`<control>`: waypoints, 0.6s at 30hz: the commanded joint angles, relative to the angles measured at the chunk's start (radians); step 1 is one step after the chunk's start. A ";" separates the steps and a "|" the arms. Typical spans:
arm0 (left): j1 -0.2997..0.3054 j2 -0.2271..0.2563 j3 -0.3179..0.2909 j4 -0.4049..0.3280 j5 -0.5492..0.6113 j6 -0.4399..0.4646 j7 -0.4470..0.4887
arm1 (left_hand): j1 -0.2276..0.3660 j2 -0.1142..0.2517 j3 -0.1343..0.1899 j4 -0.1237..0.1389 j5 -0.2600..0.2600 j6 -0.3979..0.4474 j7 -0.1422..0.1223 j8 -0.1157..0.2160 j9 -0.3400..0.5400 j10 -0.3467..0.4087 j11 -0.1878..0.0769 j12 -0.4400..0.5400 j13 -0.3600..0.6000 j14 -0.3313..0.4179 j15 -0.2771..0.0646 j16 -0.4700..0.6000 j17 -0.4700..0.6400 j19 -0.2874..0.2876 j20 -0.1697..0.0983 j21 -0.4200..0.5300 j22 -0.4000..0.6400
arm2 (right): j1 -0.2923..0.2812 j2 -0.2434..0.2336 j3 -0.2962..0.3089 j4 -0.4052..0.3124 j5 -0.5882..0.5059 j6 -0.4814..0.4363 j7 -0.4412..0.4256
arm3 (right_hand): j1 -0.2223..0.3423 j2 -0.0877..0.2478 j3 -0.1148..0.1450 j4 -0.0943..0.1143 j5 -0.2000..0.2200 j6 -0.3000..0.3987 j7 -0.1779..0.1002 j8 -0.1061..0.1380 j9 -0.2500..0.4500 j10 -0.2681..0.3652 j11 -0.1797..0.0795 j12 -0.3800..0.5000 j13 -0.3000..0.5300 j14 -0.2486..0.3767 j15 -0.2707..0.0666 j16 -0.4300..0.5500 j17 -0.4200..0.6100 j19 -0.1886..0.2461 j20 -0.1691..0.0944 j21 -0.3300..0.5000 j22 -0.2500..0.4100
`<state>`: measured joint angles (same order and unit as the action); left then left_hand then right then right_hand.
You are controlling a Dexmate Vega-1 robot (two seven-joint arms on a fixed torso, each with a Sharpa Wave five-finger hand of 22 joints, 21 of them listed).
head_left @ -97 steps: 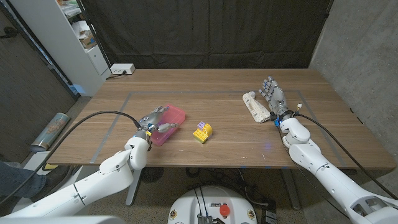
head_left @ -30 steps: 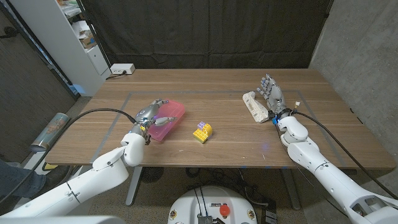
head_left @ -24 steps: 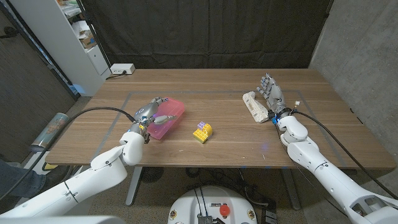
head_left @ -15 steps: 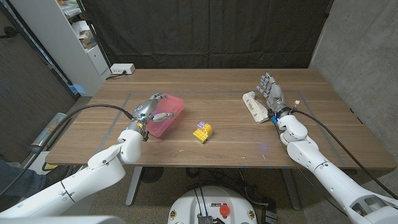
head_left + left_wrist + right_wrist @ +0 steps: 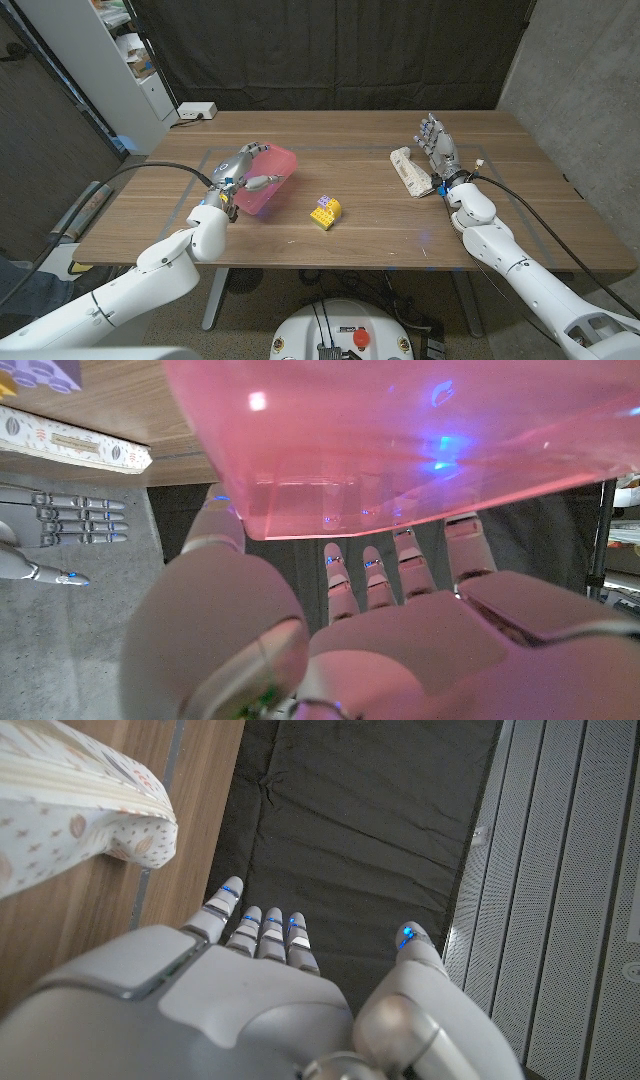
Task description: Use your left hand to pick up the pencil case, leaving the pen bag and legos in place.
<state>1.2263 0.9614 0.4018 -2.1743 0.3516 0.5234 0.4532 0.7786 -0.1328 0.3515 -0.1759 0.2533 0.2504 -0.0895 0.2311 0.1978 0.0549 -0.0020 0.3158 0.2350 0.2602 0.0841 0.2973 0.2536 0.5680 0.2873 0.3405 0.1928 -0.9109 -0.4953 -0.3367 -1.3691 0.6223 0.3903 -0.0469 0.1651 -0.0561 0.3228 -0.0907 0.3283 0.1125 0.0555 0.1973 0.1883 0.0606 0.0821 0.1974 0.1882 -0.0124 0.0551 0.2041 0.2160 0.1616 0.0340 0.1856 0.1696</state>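
The left hand (image 5: pixel 238 172) gripped the pink translucent pencil case (image 5: pixel 266 179) near the table's (image 5: pixel 380 240) left edge, tilted and apparently lifted; the lego block (image 5: pixel 325 211) sat mid-table; the right hand (image 5: pixel 436 150) stood splayed beside the pen bag (image 5: pixel 409 171); next, probably raising it clear.

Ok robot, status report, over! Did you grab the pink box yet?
Left hand holds the pink pencil case, tilted up. Right hand open, beside the pen bag. Legos sit apart mid-table. Nothing in the way.
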 commanded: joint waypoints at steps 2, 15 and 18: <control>0.011 0.009 -0.024 -0.049 0.036 0.016 -0.011 | 0.260 0.248 0.010 0.010 0.006 0.010 0.003 -0.004 0.002 0.010 -0.003 0.005 0.004 0.011 0.001 0.008 0.005 0.088 -0.071 0.007 0.006 | -0.006 -0.009 0.007 -0.010 0.005 -0.001 0.002 | 0.008 0.000 -0.002 0.000 0.006 0.009 -0.003 0.000 0.002 0.000 0.008 0.000 0.002 0.006 0.003 0.009 0.004 0.003 0.002 0.006 0.002; 0.017 0.002 -0.045 -0.085 0.068 0.033 -0.016 | 0.263 0.245 0.012 0.011 0.011 0.020 0.002 -0.004 0.002 0.010 -0.002 0.005 0.005 0.013 -0.001 0.007 0.010 0.088 -0.070 0.006 0.006 | -0.009 -0.014 0.012 -0.019 0.005 -0.001 0.001 | 0.008 0.002 -0.003 0.000 0.005 0.008 -0.003 0.000 0.002 0.002 0.007 0.000 0.002 0.006 0.004 0.009 0.004 0.003 0.003 0.007 0.002; 0.017 0.005 -0.051 -0.089 0.071 0.026 -0.020 | 0.262 0.245 0.012 0.012 0.012 0.020 0.003 -0.004 0.002 0.010 -0.003 0.005 0.005 0.011 0.001 0.006 0.011 0.085 -0.070 0.005 0.006 | -0.010 -0.015 0.012 -0.021 0.006 -0.003 0.000 | 0.008 0.002 -0.004 0.000 0.005 0.009 -0.001 0.000 0.002 0.001 0.006 0.000 0.002 0.007 0.003 0.009 0.004 0.003 0.003 0.007 0.002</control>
<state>1.2385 0.9685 0.3704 -2.2392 0.4017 0.5496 0.4387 0.7839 -0.1381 0.3502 -0.1746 0.2594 0.2630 -0.0876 0.2311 0.1977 0.0548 -0.0019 0.3158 0.2349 0.2659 0.0787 0.2970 0.2605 0.5830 0.2838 0.3397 0.1928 -0.9166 -0.5053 -0.3286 -1.3821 0.6266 0.3895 -0.0464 0.1651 -0.0561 0.3229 -0.0907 0.3282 0.1125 0.0555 0.1973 0.1883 0.0606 0.0821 0.1974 0.1881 -0.0124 0.0551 0.2041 0.2160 0.1616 0.0340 0.1856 0.1696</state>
